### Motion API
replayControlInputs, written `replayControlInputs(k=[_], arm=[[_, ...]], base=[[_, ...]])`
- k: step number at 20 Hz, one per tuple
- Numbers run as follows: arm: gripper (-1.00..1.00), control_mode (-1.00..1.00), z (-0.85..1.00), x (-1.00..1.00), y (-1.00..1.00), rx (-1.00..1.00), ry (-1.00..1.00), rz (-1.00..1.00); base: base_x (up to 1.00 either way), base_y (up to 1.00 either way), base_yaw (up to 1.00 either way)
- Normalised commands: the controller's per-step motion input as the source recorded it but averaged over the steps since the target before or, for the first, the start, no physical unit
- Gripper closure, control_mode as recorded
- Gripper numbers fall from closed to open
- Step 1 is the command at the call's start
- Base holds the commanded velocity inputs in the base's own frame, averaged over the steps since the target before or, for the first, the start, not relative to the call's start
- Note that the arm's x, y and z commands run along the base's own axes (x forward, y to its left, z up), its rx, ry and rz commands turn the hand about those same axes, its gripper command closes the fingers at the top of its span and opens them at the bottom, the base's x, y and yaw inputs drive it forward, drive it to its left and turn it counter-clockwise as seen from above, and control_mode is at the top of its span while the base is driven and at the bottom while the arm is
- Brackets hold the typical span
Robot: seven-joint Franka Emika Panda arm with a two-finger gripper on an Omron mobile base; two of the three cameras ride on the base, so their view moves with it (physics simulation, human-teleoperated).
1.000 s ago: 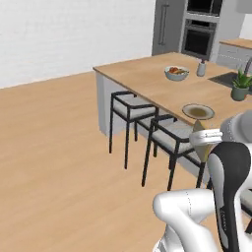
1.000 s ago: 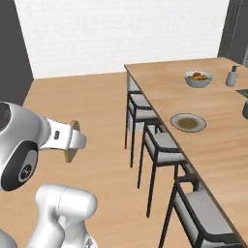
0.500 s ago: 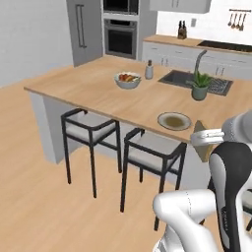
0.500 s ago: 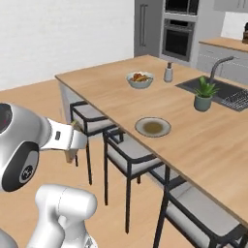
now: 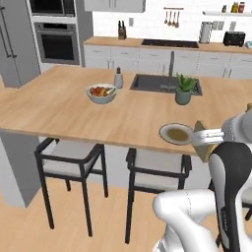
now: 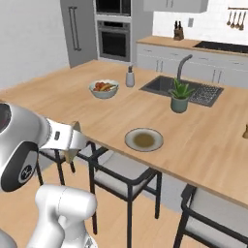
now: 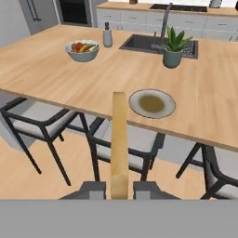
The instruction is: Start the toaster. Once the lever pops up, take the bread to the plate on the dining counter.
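The base has swung round to face the dining counter (image 5: 74,113) at an angle — the plate (image 7: 152,103) now lies just ahead near its front edge. The gripper (image 7: 119,188) stays nearly closed on the bread (image 7: 119,139), held edge-on short of the counter, so only the reach and set-down seem left.

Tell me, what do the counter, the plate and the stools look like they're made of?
The counter looks like light wood with a matte finish: warm tan with faint grain. The plate seems to be glazed ceramic, grey-olive with a paler rim, though that is a guess from its smooth look. The stools appear to have thin black metal frames and pale padded seats, perhaps fabric.
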Motion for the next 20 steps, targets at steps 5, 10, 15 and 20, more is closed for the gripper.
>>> replayControlInputs(k=[5,10,15,20], arm=[[1.00,1.00,0.00,0.00,0.00,0.00,0.00,0.00],[1.00,1.00,0.00,0.00,0.00,0.00,0.00,0.00],[1.00,1.00,0.00,0.00,0.00,0.00,0.00,0.00],[1.00,-1.00,-0.05,0.22,-0.01,0.03,0.00,0.00]], base=[[0.79,0.16,-0.36],[0.80,0.01,-0.33],[0.43,0.00,-0.13],[0.24,0.00,-0.01]])
